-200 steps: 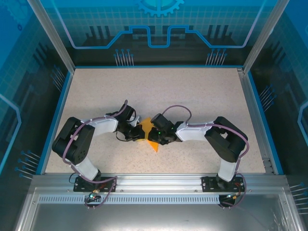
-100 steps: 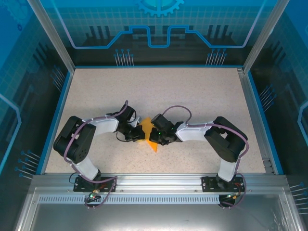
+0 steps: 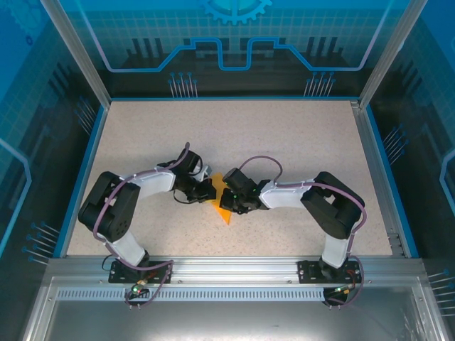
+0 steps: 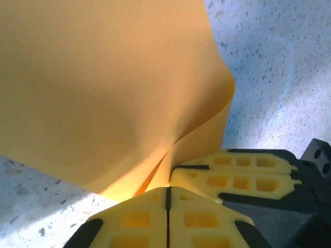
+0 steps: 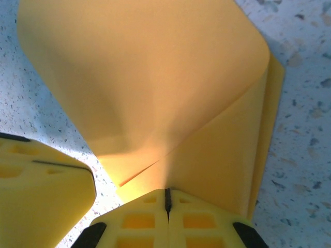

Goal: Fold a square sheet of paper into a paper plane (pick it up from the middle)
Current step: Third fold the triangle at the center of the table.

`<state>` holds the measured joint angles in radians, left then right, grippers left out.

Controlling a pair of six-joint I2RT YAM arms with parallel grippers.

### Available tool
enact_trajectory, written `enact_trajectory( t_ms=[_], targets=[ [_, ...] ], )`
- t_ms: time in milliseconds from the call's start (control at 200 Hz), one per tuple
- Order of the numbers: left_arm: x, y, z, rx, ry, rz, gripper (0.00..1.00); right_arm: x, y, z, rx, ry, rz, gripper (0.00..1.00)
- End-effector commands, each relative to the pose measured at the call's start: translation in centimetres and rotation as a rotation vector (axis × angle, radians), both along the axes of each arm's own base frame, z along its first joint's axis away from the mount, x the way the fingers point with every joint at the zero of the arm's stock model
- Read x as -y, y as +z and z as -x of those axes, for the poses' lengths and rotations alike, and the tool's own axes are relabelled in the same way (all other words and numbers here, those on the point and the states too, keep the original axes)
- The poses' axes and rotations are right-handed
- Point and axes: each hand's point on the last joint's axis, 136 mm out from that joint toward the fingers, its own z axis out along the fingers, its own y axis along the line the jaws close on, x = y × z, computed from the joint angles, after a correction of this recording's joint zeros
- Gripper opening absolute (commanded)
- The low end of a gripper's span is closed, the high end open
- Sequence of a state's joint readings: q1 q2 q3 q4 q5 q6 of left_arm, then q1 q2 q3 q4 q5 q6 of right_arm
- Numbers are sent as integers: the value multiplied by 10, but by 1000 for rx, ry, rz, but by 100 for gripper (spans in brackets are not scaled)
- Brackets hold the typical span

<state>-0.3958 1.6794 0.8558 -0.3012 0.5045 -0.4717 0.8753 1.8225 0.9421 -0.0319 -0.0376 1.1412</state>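
The orange-yellow sheet of paper [image 3: 223, 212], partly folded and with one flap curling up, sits on the speckled table [image 3: 298, 142] near its front middle, a pointed corner toward the arm bases. The left gripper [image 3: 210, 190] and right gripper [image 3: 225, 202] meet over it. Each has its yellow fingers pressed together on the paper's edge.

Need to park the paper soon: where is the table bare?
The far half of the table, between the back rail and both arms, is bare. Crowded at the centre, where left tool and right tool pinch the paper.
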Motion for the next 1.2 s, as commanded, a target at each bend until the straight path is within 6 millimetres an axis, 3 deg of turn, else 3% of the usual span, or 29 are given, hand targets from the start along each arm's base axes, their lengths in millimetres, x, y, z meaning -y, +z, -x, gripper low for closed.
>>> enact_trajectory(
  t_ms=[0, 635, 820, 1190],
  targets=[
    [-4, -12, -5, -6, 6, -57, 7, 17, -26, 10, -62, 2, 74, 2],
    [-15, -42, 10, -73, 14, -116, 7, 7, -25, 7, -53, 10, 33, 3],
    [-15, -43, 11, -76, 10, -119, 7, 9, -25, 8, -51, 18, 34, 3],
    [-17, -43, 11, -73, -2, -133, 7, 9, -7, 5, -6, 18, 21, 3]
  ],
)
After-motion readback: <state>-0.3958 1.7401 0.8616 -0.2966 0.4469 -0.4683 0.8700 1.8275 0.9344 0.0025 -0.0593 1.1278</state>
